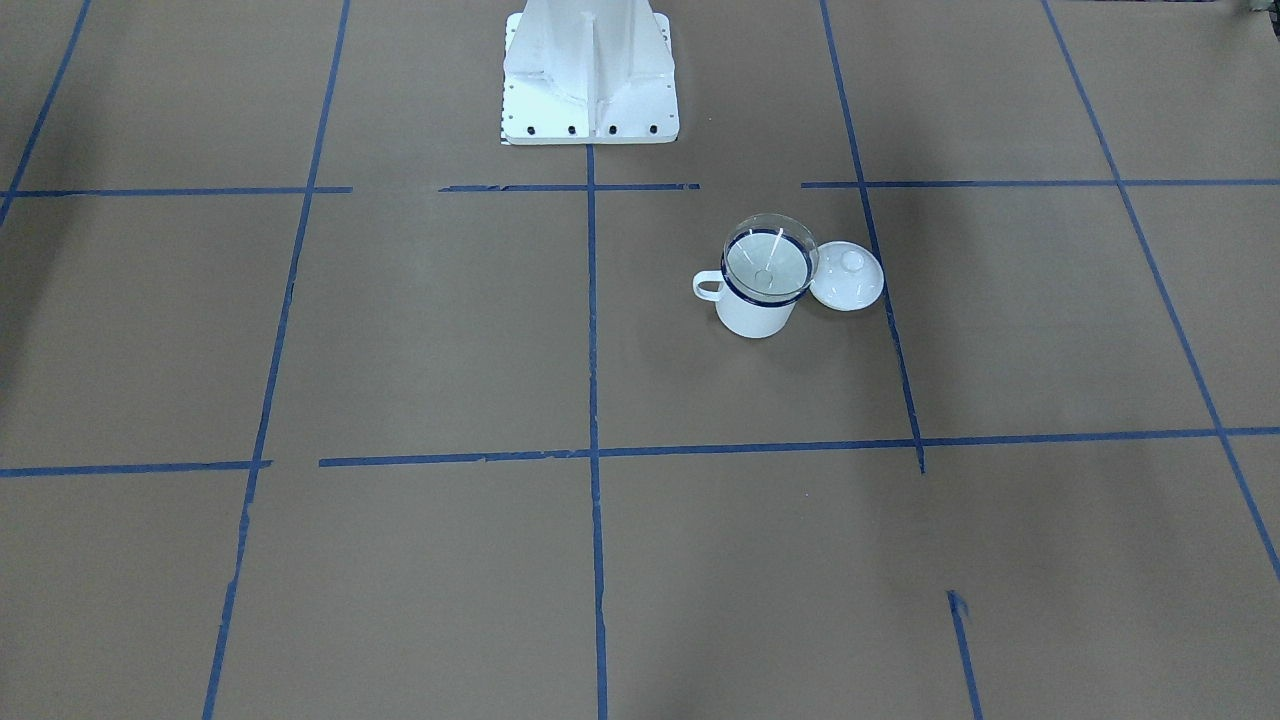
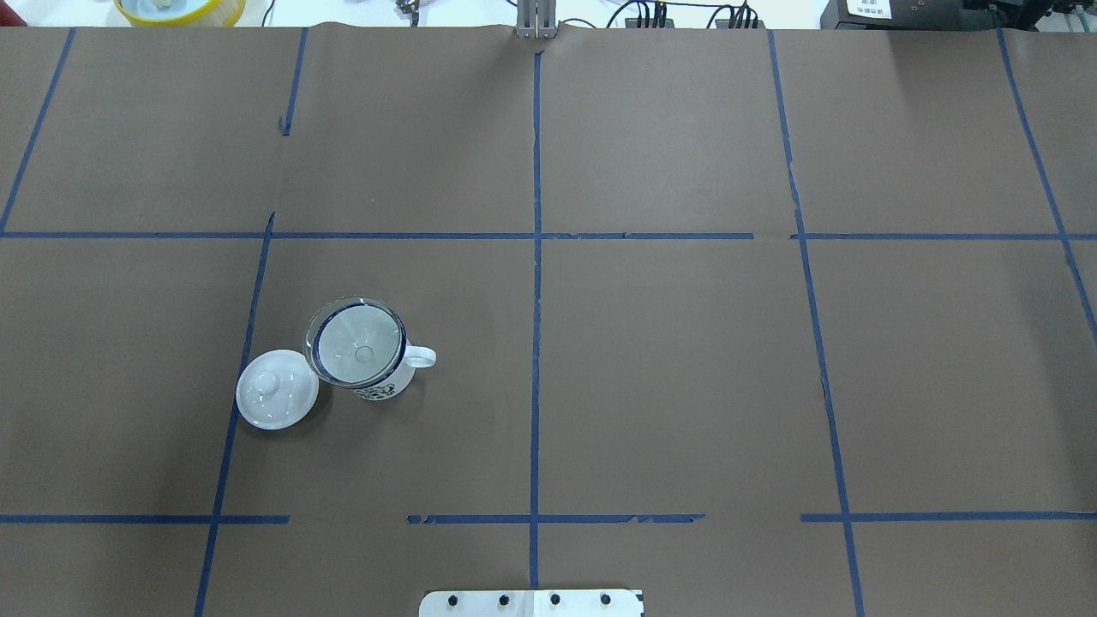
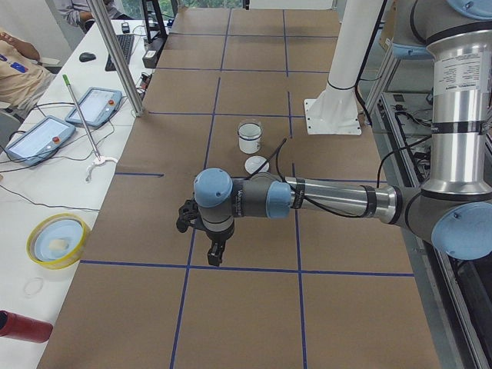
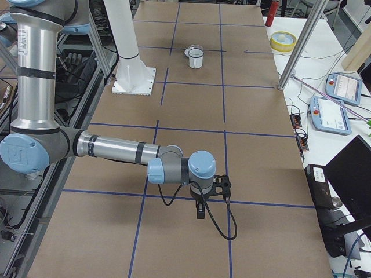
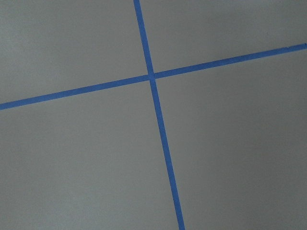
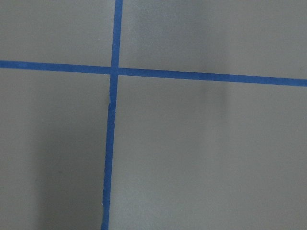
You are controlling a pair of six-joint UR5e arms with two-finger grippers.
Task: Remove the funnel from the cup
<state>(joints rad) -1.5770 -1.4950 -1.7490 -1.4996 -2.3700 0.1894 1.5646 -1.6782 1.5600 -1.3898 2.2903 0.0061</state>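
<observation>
The clear funnel point(image 1: 770, 262) sits in the mouth of the white cup point(image 1: 757, 314), which has a dark-blue rim and stands upright on the brown paper. In the overhead view the funnel point(image 2: 357, 340) and cup point(image 2: 381, 390) are at the left middle, handle to the right. My left gripper point(image 3: 215, 254) shows only in the exterior left view, far from the cup point(image 3: 250, 138); I cannot tell if it is open or shut. My right gripper point(image 4: 200, 211) shows only in the exterior right view, far from the cup point(image 4: 196, 58); I cannot tell its state either.
A flat white lid point(image 1: 848, 277) with a knob lies touching or just beside the cup, to its left in the overhead view point(image 2: 276, 389). A white post with a foot plate stands at the table's edge. Blue tape lines point(image 5: 153, 79) cross the paper.
</observation>
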